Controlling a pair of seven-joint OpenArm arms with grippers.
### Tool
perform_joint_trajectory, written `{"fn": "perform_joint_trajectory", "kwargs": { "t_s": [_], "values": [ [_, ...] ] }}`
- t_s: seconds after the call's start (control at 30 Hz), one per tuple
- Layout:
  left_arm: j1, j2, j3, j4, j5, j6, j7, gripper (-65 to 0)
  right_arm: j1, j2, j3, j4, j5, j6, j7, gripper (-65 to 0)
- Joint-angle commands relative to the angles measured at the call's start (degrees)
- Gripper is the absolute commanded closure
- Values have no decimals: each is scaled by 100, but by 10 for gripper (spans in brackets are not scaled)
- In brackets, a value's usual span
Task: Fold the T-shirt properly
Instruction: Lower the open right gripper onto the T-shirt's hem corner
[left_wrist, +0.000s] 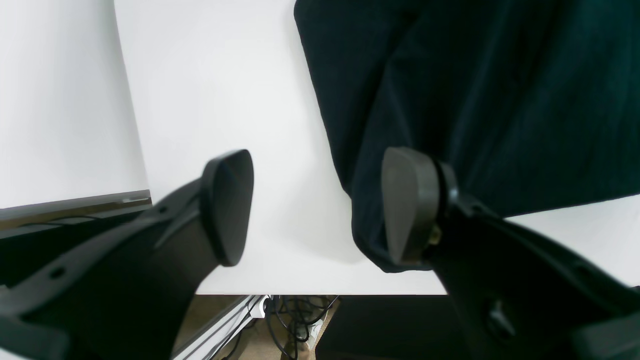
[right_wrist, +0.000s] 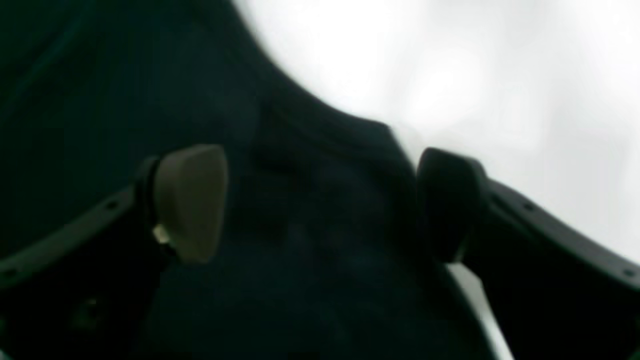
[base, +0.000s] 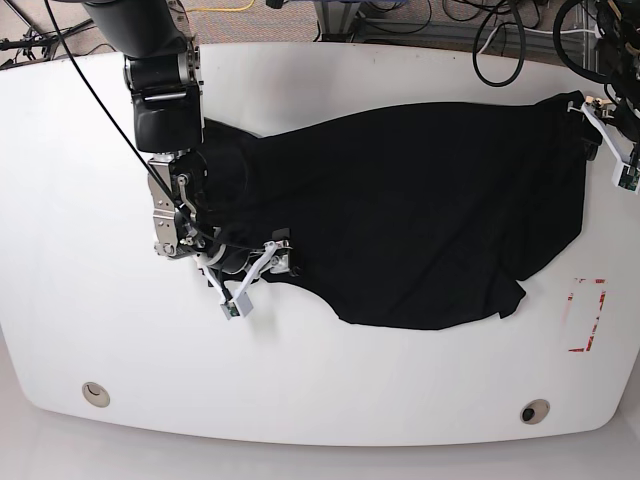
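Cloth like this T-shirt (base: 420, 210) is looking limp and light, so pinching an edge seems best. Right gripper (right_wrist: 320, 205) is gaping wide over a bunched edge, and left gripper (left_wrist: 317, 207) is standing open beside a corner, gripping nothing.

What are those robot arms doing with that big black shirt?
Two robot arms are working on folding a black T-shirt that lies spread and rumpled on a white table. The right gripper is open, low over one end of the shirt, its fingers on either side of a fold of cloth. The left gripper is open too, at the shirt's other end near the table edge, one finger over the cloth. Neither has pinched it yet, and nothing looks neatly folded.
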Motion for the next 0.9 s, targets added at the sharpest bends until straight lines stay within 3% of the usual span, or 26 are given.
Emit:
{"fn": "perform_joint_trajectory", "kwargs": {
  "t_s": [0.0, 0.63, 0.87],
  "values": [
    [1, -99, -100, 77, -60, -1, -56, -376, 169, -11, 0, 81, 92, 60, 155, -574],
    [18, -94, -353, 75, -96, -1, -47, -380, 152, -186, -203, 27, 83, 60, 221, -570],
    [-2, -115, -362, 60, -56, -1, -26, -381, 123, -135, -282, 46, 58, 25, 212, -321]
  ]
}}
